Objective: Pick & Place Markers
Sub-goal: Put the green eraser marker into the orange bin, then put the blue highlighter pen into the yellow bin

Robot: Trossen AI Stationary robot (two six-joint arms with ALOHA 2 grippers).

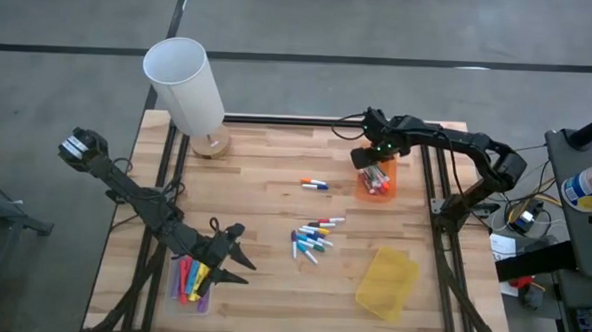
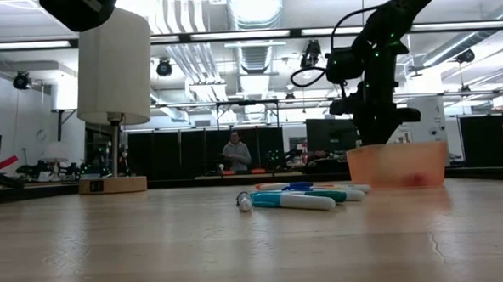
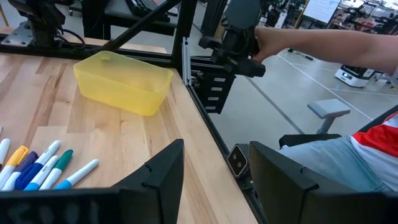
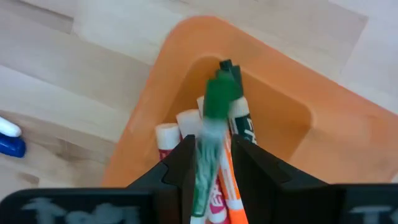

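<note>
— Where's the right gripper (image 1: 378, 171)?
— Reaching down over the orange bin (image 1: 377, 182), fingers narrowly apart around a green marker (image 4: 214, 124) standing among others in the bin. Lettering on them is too blurred to read.
— The left gripper (image 1: 234, 253)?
— Well above the counter (image 1: 274, 200) beside a bin of markers, fingers wide, empty. Loose markers (image 1: 311, 239) lie mid-counter.

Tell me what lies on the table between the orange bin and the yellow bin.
High view: only bare wood between the orange bin and the yellow bin; the loose markers lie off to the side.
</note>
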